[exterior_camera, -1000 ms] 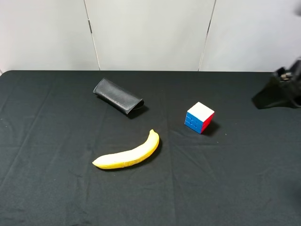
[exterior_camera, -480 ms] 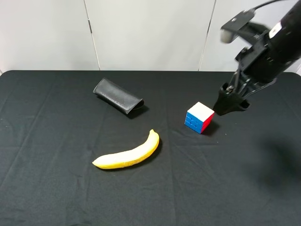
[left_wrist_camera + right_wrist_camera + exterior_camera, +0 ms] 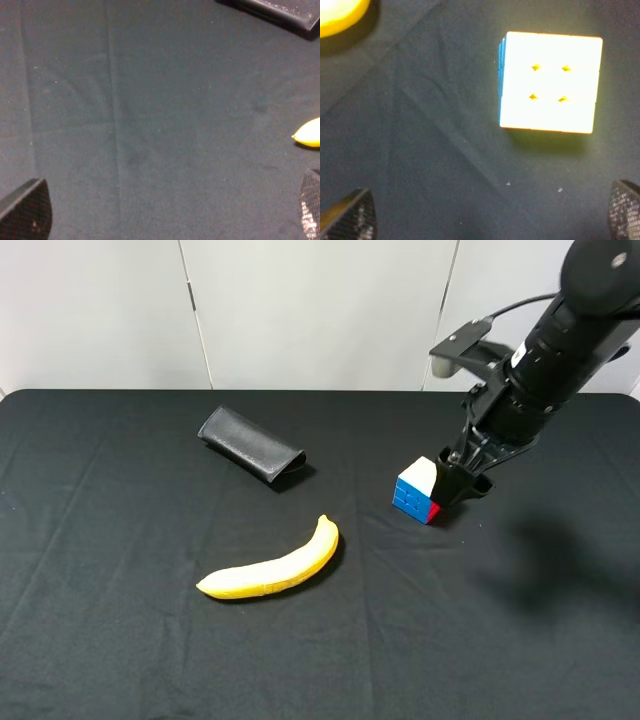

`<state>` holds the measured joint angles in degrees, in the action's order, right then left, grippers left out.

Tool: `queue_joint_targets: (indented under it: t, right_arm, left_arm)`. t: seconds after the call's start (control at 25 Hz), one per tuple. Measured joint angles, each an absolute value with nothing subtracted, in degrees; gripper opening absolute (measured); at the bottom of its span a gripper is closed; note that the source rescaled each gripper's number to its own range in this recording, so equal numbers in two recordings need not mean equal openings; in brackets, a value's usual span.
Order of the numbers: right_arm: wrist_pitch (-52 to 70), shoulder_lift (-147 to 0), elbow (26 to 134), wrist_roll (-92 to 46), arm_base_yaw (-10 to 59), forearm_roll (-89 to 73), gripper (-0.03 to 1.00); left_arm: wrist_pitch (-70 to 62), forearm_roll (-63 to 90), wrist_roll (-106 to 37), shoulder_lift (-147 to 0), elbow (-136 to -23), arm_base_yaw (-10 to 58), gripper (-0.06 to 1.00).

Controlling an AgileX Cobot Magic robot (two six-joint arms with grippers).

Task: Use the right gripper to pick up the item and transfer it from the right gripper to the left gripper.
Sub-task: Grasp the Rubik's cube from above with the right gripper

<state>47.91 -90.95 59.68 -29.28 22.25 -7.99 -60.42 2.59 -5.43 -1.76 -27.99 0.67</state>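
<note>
On the table (image 3: 120, 640): case (image 3: 251, 445) far left, banana (image 3: 272, 566) nearer, cube (image 3: 417, 490) right of both, right gripper (image 3: 462, 480) just beside its right.

Right claw (image 3: 458, 483) low, agape (left claw (image 3: 167, 210) too)

High overview; close, downward wrist views

The small puzzle cube (image 3: 411, 496) sits flat on the black surface (image 3: 120, 640), its white face up and a blue and a red side showing. The right gripper (image 3: 455, 485) hangs just at its right side, fingers spread wide and not closed on it. The left gripper (image 3: 167, 212) also has its fingers apart, above the surface.
</note>
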Motion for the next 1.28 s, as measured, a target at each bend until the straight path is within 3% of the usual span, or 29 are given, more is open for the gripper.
queue_joint_targets:
  t: [1.28]
  right_arm:
    - [46.91,-112.64,73.41,-27.01,20.70,-3.88,1.00]
  left_arm:
    - [-60.42,2.59,-5.43,-1.76,-27.99,0.67,0.96]
